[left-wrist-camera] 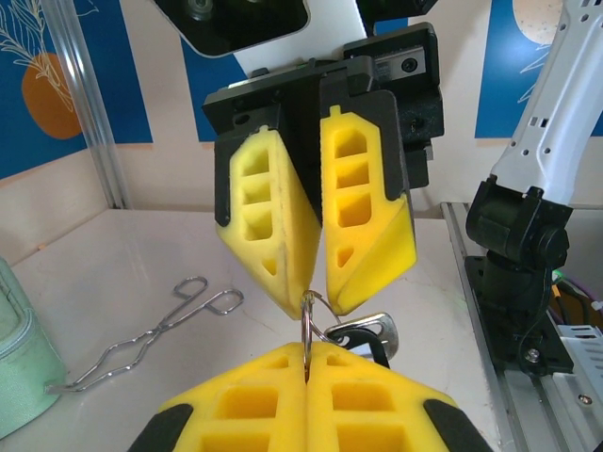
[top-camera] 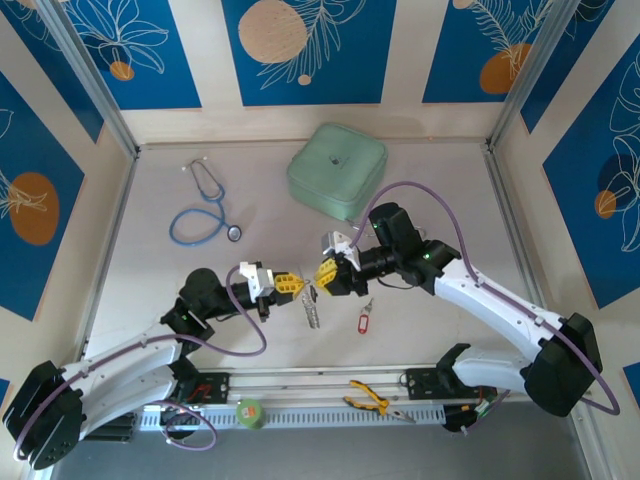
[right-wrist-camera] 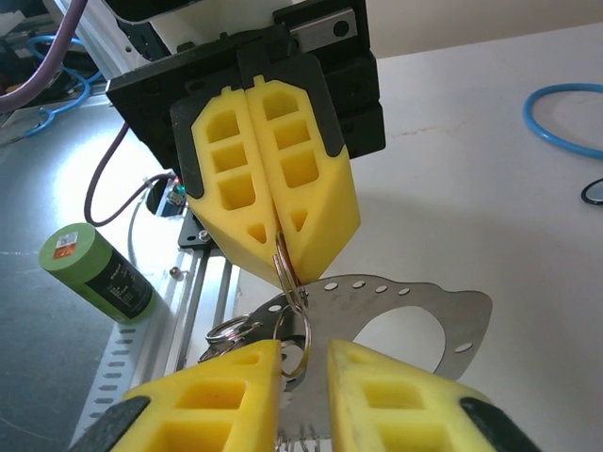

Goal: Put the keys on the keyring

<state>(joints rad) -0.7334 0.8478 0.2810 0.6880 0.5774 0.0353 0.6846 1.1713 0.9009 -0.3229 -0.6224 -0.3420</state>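
Note:
My left gripper (left-wrist-camera: 308,347) is shut on a thin silver split ring of the keyring (left-wrist-camera: 309,320), which stands on edge between its yellow pads. The right gripper (right-wrist-camera: 303,347) faces it, jaws slightly apart, with a linked ring (right-wrist-camera: 300,344) in the gap touching one pad. A flat silver plate with holes (right-wrist-camera: 405,311) and small rings hang from the bunch. In the top view both grippers, left (top-camera: 290,283) and right (top-camera: 325,272), meet over the table's middle, metal pieces (top-camera: 312,305) dangling below. The key with the red tag (top-camera: 365,322) lies on the table just right of them.
A blue stethoscope (top-camera: 205,210) lies at the back left and a green case (top-camera: 337,170) at the back middle. Yellow-handled pliers (top-camera: 375,400) and a green cylindrical container (top-camera: 250,412) rest on the front rail. A thin metal clamp tool (left-wrist-camera: 151,334) lies near the case.

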